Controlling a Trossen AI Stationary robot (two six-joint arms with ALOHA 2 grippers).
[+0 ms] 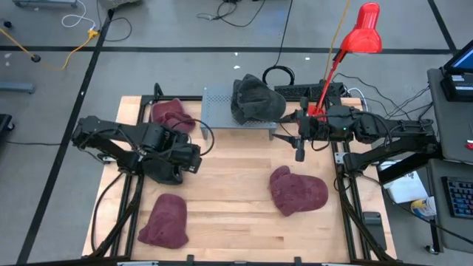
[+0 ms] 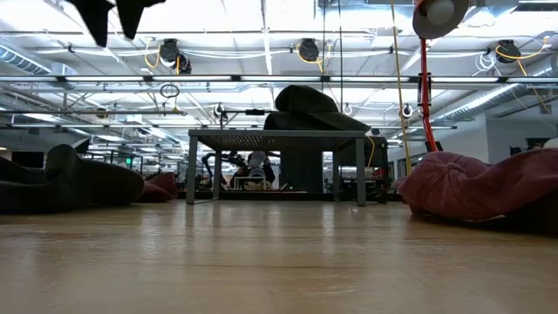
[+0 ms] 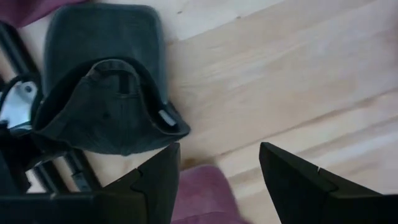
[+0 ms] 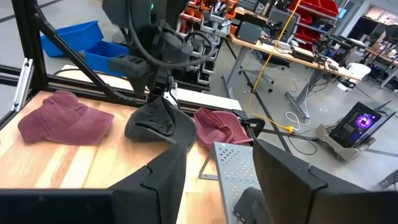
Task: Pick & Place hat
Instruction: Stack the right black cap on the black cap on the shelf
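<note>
A dark grey cap lies on the wooden table at the left with its hollow side up; it also shows in the low view and the right wrist view. My left gripper hangs open above it, pointing down, its fingertips well clear of the cap. In the high view the left arm covers this cap. A second dark hat rests on a grey perforated stand. My right gripper stands open and level beside the stand, holding nothing.
Three maroon caps lie on the table: far left, near left and near right. A red lamp stands behind the right arm. Bare wood lies between the arms.
</note>
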